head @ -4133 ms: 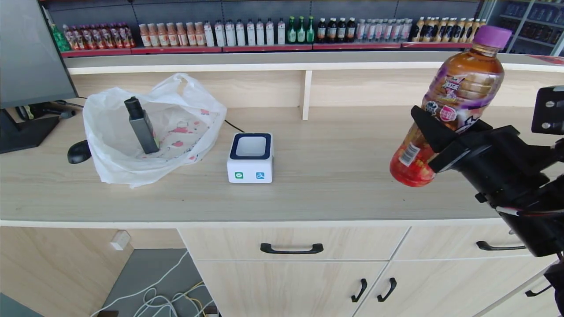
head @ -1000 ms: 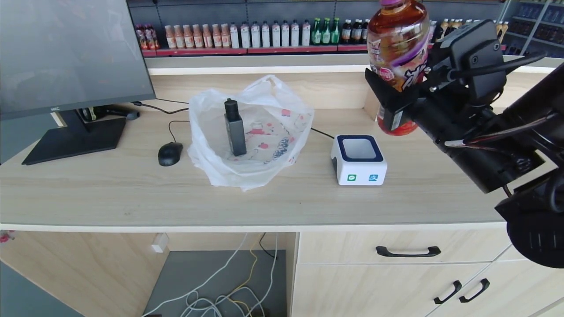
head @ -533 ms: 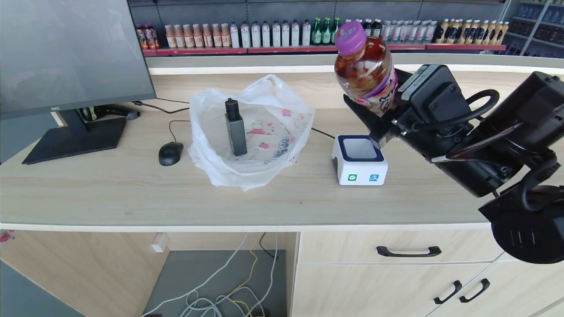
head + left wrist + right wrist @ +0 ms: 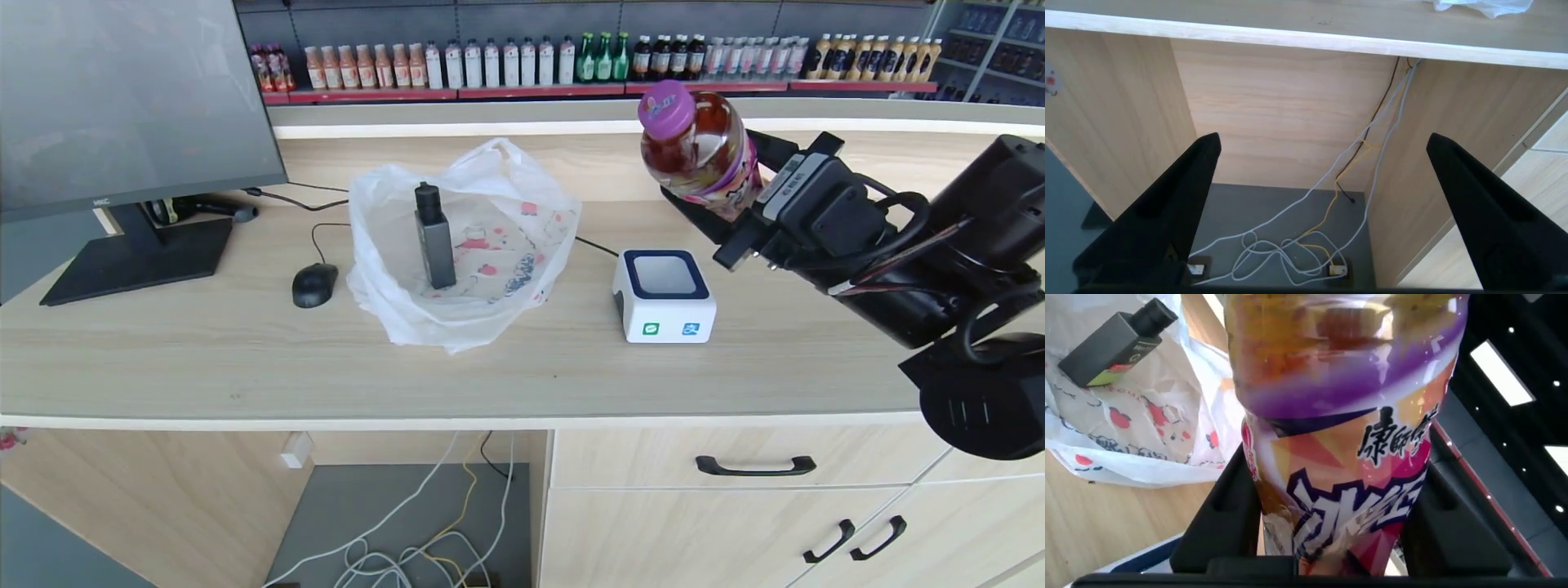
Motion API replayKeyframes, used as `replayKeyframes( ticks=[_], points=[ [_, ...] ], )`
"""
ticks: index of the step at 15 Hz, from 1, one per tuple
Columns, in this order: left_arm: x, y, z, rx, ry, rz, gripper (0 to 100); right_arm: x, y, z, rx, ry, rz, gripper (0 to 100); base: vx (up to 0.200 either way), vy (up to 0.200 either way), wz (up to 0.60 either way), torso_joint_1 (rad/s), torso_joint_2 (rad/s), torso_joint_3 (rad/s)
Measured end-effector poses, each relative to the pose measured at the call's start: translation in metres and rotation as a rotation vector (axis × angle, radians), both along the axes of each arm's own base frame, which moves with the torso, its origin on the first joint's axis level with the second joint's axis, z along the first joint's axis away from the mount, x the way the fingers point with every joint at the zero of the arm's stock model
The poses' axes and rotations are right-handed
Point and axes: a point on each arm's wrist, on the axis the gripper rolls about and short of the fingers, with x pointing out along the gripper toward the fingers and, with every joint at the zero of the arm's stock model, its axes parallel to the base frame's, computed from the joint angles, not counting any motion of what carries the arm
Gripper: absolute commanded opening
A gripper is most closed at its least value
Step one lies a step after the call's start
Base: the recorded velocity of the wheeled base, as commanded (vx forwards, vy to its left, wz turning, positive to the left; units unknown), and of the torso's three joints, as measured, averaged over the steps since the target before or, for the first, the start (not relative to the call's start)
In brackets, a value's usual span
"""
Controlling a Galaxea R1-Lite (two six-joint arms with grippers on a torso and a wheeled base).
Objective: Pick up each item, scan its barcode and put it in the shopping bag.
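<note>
Below the counter (image 4: 245, 359) edge, well lower than the scanner (image 4: 663, 296), the left gripper (image 4: 1323, 143) hangs with its fingers spread wide, holding nothing. Far left of the scanner lies the mouse (image 4: 314, 285). Nearer, the open shopping bag (image 4: 490, 302) sits close beside the scanner, a dark bottle (image 4: 434, 237) upright inside. Above and just right of the scanner, the right gripper (image 4: 722, 184) clamps the tea bottle (image 4: 694, 147), tilted, its purple cap leaning toward the bag.

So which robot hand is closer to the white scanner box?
Right. The right gripper holds the bottle in the air close by the scanner, to its right. The left gripper hangs open below the counter top, facing the cables, far off.
</note>
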Motion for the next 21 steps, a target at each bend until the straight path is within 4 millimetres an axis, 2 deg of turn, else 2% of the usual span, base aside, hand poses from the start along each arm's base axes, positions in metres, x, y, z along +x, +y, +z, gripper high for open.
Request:
replayKeyframes(
  ticks=[4,10,14,21],
  points=[
    [0.000,0.000,0.000,0.000,0.000,0.000,100,0.011,-0.008,-0.010,-0.066,-0.002,0.048,0,0.000,0.000,0.00,0.000,0.00,0.000],
    [0.000,0.000,0.000,0.000,0.000,0.000,100,0.027,-0.006,-0.029,-0.139,-0.003,0.096,0,0.000,0.000,0.00,0.000,0.00,0.000],
    [0.000,0.000,0.000,0.000,0.000,0.000,100,0.042,-0.010,-0.027,-0.160,-0.037,0.128,0,0.000,0.000,0.00,0.000,0.00,0.000],
    [0.000,0.000,0.000,0.000,0.000,0.000,100,0.047,-0.017,-0.038,-0.193,-0.025,0.166,0,0.000,0.000,0.00,0.000,0.00,0.000]
  ],
)
